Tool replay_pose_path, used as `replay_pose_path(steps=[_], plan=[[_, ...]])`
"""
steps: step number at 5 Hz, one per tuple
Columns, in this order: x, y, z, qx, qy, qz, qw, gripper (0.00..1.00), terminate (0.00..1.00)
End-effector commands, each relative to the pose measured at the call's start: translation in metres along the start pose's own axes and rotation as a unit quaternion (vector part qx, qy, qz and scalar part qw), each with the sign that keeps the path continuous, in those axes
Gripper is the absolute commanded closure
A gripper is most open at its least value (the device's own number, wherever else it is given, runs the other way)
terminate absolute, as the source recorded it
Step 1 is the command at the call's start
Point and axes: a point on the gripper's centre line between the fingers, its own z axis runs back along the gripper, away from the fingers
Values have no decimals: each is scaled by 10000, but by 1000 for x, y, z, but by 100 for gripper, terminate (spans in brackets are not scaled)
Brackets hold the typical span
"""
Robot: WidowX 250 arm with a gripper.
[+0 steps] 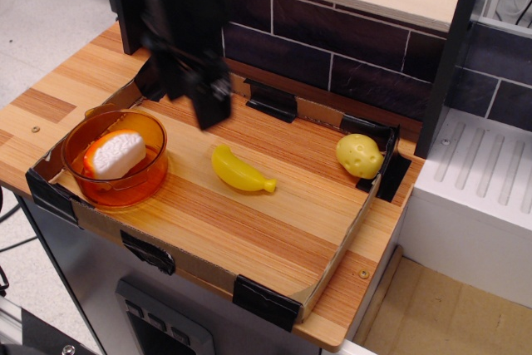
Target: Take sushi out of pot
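The sushi [115,154], a white bumpy block with an orange edge, lies inside the translucent orange pot [140,184] at the left of the wooden board. My gripper [193,110] hangs above the board, up and to the right of the pot and apart from it. It is motion-blurred; its two black fingers stand apart with nothing between them, so it is open and empty.
A yellow toy banana [239,170] lies mid-board and a pale yellow potato [359,155] sits at the right. A low cardboard rim [339,247] with black corner clips borders the board. A dark brick wall [332,35] stands behind.
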Motion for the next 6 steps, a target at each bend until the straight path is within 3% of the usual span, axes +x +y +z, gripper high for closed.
replay_pose_path(steps=[1, 4, 6], plan=[[-27, 48, 16, 374, -364, 267, 9983, 0, 0], [-59, 59, -7, 455, 145, 1256, 9909, 0, 0], [-62, 61, -27, 829, 294, 1414, 9860, 0, 0]])
